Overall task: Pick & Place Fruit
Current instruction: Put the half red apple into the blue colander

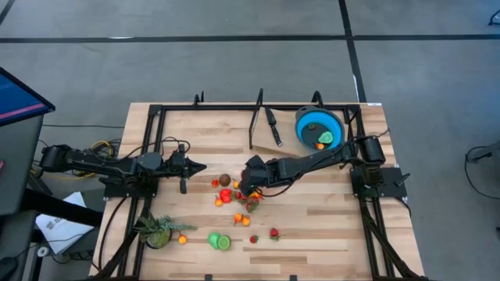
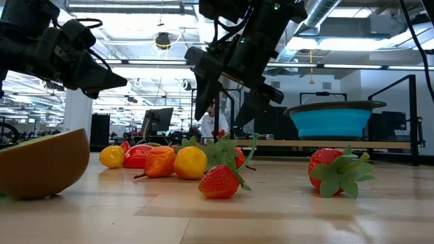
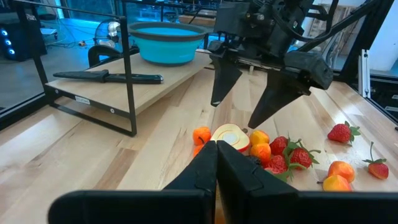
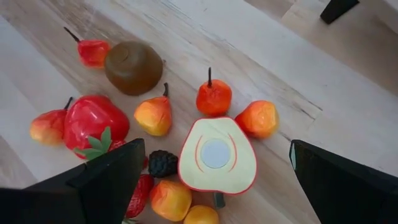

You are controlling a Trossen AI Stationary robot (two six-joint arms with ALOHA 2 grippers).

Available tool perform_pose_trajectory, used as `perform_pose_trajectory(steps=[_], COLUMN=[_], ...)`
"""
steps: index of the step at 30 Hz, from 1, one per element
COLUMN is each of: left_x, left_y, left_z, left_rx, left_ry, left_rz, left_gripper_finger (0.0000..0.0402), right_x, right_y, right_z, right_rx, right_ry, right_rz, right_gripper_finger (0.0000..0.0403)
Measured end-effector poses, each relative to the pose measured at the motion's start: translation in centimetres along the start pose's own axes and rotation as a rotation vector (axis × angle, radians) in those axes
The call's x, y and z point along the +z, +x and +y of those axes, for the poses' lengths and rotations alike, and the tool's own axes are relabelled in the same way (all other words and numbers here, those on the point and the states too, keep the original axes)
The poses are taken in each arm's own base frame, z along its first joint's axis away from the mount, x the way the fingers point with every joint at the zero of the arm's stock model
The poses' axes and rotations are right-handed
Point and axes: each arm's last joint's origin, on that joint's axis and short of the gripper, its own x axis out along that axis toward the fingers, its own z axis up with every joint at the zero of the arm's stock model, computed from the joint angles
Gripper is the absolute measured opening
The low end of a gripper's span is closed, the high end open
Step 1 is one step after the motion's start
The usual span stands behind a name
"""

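We have the right gripper [image 4: 211,168] hanging with its fingers spread wide over the cluster of fruit [image 1: 234,195] at the centre of the high view, a halved apple [image 4: 216,155] lying cut face up between the fingertips. The pieces lie tightly packed: a pear [image 4: 153,116], a small orange fruit [image 4: 258,118] and a dark berry [image 4: 163,163] sit just beside the half, so we judge a descent could trap two pieces or knock neighbours rolling. The flat half may also slip from the pads. The blue bowl [image 1: 318,127] waits at upper right, already holding fruit. The left gripper [image 1: 195,166] hovers left of the pile, fingers pressed together and empty.
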Motion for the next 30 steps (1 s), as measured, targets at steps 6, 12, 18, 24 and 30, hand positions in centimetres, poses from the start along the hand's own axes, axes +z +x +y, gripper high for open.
perform_pose_trajectory(steps=[6,12,18,24,30], left_x=[0.0,-0.2,-0.7,-0.9,-0.9], left_y=[0.0,0.1,0.4,0.5,0.5], left_z=[0.0,0.0,0.0,0.0,0.0], left_rx=[0.0,0.002,0.007,0.01,0.01], left_ry=[0.0,0.004,0.013,0.018,0.018], left_rz=[0.0,0.019,0.062,0.084,0.083], left_gripper_finger=[0.0001,0.0001,0.0001,0.0001,0.0001], right_x=[-0.2,-1.9,-2.4,-2.3,-2.1], right_y=[1.2,3.7,5.1,5.1,5.2], right_z=[0.3,0.5,1.0,0.9,0.7], right_rx=[-0.009,-0.021,0.024,0.023,0.021], right_ry=[-0.002,-0.03,-0.025,-0.023,-0.018], right_rz=[-0.024,0.043,0.077,0.081,0.08], right_gripper_finger=[0.0393,0.0393,0.0393,0.0393,0.0393])
